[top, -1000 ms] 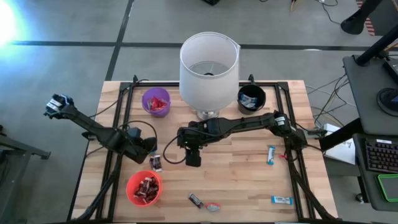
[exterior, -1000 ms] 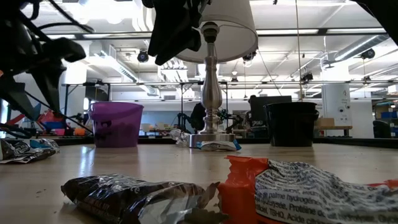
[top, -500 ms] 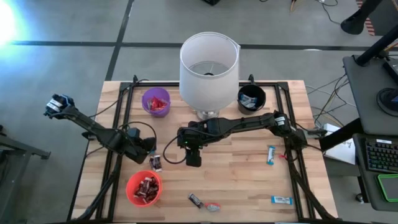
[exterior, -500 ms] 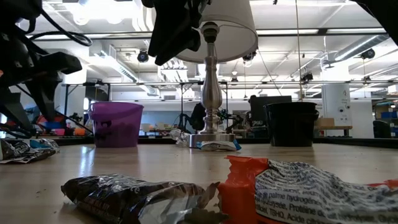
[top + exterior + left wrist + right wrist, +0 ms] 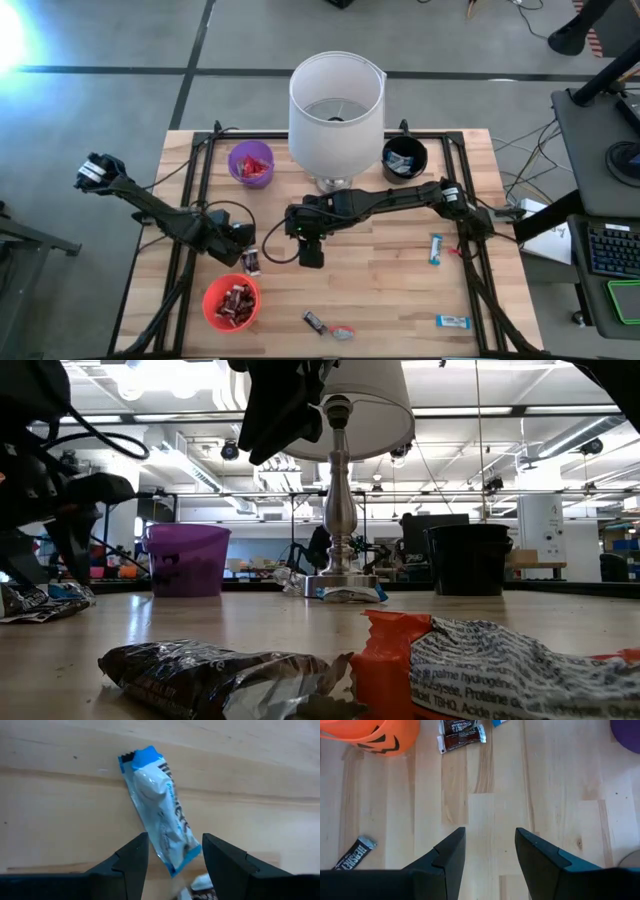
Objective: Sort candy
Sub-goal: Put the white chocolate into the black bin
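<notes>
The left gripper hangs low near the tabletop's left edge, its fingers apart over a light blue-and-white wrapped candy bar lying flat on the wood. The right gripper hovers at the tabletop's middle, fingers apart above bare boards. A dark brown wrapped bar lies beside the orange plastic cup
</notes>
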Robot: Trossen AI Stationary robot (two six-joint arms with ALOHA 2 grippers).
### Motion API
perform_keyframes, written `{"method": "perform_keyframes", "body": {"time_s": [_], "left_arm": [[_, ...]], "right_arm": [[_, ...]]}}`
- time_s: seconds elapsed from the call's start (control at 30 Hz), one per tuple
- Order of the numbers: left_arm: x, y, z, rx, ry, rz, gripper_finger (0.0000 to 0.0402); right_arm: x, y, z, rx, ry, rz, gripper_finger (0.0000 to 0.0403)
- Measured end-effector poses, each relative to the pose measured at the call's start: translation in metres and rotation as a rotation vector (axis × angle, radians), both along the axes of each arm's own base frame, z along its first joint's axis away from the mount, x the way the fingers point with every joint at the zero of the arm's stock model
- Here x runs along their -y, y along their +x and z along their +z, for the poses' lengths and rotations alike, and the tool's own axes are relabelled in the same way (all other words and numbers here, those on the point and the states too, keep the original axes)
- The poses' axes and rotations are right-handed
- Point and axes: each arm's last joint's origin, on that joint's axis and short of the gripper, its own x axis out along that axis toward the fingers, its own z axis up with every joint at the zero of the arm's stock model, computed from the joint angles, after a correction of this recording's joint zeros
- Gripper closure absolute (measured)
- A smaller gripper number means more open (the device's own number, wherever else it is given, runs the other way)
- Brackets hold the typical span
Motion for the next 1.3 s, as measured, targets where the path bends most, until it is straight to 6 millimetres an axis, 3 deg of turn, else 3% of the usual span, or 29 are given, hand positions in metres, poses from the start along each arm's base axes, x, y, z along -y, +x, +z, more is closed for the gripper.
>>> {"method": "perform_keyframes", "body": {"time_s": [0.3,0.7,0.83,1.07,1.3], "left_arm": [[0.004,0.008,-0.015,-0.064,0.038,0.004,0.0257],[0.014,0.027,-0.004,-0.169,0.126,-0.211,0.0390],[0.016,0.031,0.001,-0.166,0.137,-0.262,0.0396],[0.019,0.035,0.027,-0.145,0.176,-0.411,0.0400],[0.021,0.039,0.079,-0.110,0.242,-0.637,0.0400]], "right_arm": [[0.000,0.000,0.000,0.000,0.000,0.000,0.0241],[0.000,0.000,0.000,0.004,0.003,-0.006,0.0241],[0.000,0.001,0.000,0.007,0.010,-0.017,0.0241],[0.000,0.004,0.002,0.046,0.014,-0.017,0.0241],[-0.001,0.007,0.004,0.076,0.048,-0.063,0.0241]]}}
